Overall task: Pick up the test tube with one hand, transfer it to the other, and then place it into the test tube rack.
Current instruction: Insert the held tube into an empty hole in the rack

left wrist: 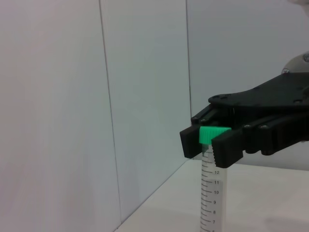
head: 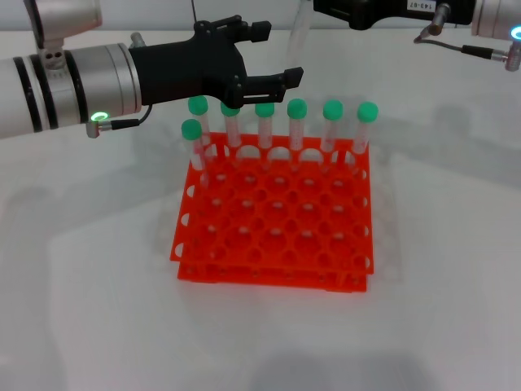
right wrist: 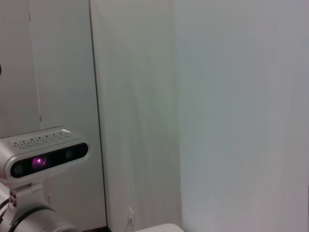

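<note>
My right gripper (head: 326, 10), black with a white label, sits at the top edge of the head view. It is shut on the green cap of the test tube (head: 295, 41), which hangs down clear above the rack's back row. The left wrist view shows this gripper (left wrist: 212, 140) clamped on the cap, with the tube (left wrist: 211, 198) hanging below. My left gripper (head: 273, 55), black and unlabelled, is open, its fingertips just left of the hanging tube and not touching it. The orange-red rack (head: 277, 244) stands in the middle of the table.
Several green-capped tubes (head: 297, 122) stand in the rack's back row, and one more (head: 192, 142) stands at the left of the second row. The rest of the rack's holes are bare. The white table (head: 81, 285) lies all around. The right wrist view shows only a wall and my left wrist camera (right wrist: 43, 159).
</note>
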Controlling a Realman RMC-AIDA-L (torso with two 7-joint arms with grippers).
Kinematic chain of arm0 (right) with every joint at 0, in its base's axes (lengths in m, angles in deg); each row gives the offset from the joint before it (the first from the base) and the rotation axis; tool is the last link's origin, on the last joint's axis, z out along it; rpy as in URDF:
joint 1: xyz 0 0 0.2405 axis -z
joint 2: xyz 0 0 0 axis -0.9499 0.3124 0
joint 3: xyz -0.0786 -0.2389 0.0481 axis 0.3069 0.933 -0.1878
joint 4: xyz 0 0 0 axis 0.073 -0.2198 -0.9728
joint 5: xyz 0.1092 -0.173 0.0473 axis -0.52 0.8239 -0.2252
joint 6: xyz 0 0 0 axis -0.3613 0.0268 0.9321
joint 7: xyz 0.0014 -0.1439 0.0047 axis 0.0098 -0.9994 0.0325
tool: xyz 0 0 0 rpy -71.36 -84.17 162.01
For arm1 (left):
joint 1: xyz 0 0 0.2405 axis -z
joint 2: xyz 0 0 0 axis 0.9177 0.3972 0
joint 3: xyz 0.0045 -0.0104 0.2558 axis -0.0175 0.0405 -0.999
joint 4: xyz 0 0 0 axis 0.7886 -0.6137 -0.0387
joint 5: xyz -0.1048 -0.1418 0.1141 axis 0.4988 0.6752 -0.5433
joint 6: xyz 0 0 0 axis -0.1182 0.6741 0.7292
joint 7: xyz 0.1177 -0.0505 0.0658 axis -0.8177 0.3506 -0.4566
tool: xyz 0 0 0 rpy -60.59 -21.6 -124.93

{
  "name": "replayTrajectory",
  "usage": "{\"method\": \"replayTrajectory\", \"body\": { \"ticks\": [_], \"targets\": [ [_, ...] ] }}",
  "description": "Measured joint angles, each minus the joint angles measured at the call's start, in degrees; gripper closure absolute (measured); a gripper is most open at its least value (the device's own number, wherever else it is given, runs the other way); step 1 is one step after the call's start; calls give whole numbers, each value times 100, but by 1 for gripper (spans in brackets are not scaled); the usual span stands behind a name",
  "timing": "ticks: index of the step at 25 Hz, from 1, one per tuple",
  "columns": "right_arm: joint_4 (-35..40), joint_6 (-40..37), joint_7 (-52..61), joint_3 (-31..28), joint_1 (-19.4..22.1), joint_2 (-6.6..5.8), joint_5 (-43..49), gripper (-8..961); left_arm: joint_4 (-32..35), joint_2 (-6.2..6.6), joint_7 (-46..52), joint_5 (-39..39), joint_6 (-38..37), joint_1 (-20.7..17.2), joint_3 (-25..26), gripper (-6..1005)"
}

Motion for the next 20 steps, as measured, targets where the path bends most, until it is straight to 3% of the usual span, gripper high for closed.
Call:
{"method": "replayTrajectory", "body": {
  "ticks": [20],
  "targets": [
    [-2,-21,-1,-8,60,0,9,686,157,9,157,-39,-52,-140,-7,121]
  ]
}}
